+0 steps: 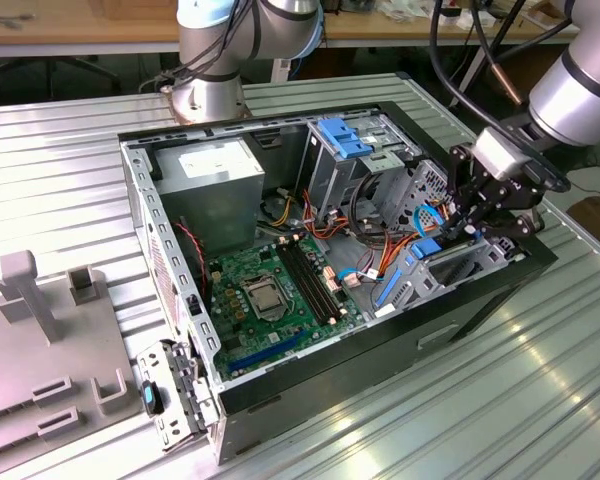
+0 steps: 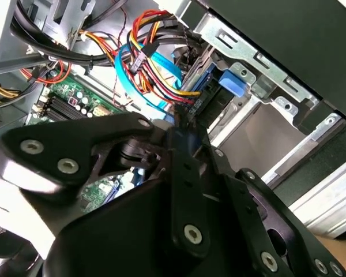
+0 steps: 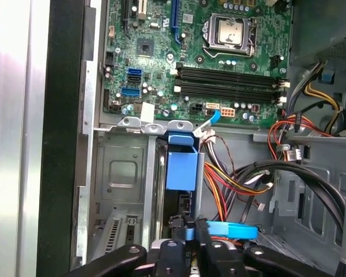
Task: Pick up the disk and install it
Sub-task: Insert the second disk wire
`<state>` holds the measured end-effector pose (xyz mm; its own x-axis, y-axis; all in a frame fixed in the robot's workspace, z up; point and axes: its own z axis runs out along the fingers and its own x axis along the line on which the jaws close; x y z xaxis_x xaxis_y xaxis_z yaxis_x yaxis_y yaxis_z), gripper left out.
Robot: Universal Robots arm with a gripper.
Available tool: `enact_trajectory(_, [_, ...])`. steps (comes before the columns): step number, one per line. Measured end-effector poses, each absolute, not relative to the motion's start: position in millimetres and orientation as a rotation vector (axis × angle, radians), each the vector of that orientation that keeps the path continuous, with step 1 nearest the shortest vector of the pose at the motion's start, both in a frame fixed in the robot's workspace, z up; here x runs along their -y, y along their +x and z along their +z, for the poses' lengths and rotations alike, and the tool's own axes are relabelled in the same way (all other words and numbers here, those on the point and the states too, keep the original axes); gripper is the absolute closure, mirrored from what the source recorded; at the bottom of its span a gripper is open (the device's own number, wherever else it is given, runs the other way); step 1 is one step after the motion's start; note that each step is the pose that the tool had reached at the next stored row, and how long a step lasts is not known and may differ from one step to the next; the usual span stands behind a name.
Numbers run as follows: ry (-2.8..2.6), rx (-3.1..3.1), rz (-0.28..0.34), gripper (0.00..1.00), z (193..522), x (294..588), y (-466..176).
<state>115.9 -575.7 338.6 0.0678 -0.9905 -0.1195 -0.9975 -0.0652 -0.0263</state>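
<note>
Gripper (image 1: 477, 215) sits at the top of the open computer case (image 1: 540, 262), at the drive cage on the exterior view's right edge of the chassis. Its black fingers (image 3: 187, 228) are closed on the blue cable, pinching it at its connector end.

First wrist view: the disk stands on edge in the cage slot, its blue rail facing the camera, its long axis running from the gripper toward the motherboard (image 3: 219, 63). That view also shows the processor socket (image 3: 230, 32) and memory slots (image 3: 230, 81) beyond the cage, and a cable bundle (image 3: 236, 179) just beside the disk.

Second wrist view: gripper (image 2: 179, 130) linkage in the foreground, a blue tab (image 2: 230, 81) at the grey cage wall, and red, yellow and blue cables (image 2: 153, 63) near the fingers.

Exterior view: the case lies on its side on the ribbed metal table (image 1: 60, 140), with the power supply (image 1: 215, 165) at the far corner, well apart from the gripper.
</note>
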Motion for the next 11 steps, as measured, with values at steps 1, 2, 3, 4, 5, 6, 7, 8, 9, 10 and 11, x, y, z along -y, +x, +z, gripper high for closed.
enact_trajectory(1, [-2.220,-2.076,0.105,0.76,341.0,575.7,115.8])
enact_trajectory(2, [-2.219,-2.076,0.105,0.70,343.1,575.7,115.8])
enact_trajectory(3, [-2.219,-2.076,0.105,0.70,347.1,575.7,115.8])
enact_trajectory(4, [-2.219,-2.076,0.104,0.70,351.5,575.7,115.8])
enact_trajectory(5, [-2.219,-2.076,0.104,0.70,353.2,575.7,115.8])
enact_trajectory(6, [-2.219,-2.076,0.104,0.70,354.0,575.7,115.8])
enact_trajectory(7, [-2.219,-2.076,0.104,0.70,354.2,575.7,115.8])
enact_trajectory(8, [-2.219,-2.076,0.104,0.70,354.3,575.7,115.8])
enact_trajectory(9, [-2.219,-2.076,0.104,0.71,354.4,575.7,115.8])
enact_trajectory(10, [-2.219,-2.076,0.104,0.71,354.4,575.7,115.8])
enact_trajectory(11, [-2.219,-2.076,0.104,0.78,354.5,575.7,115.8])
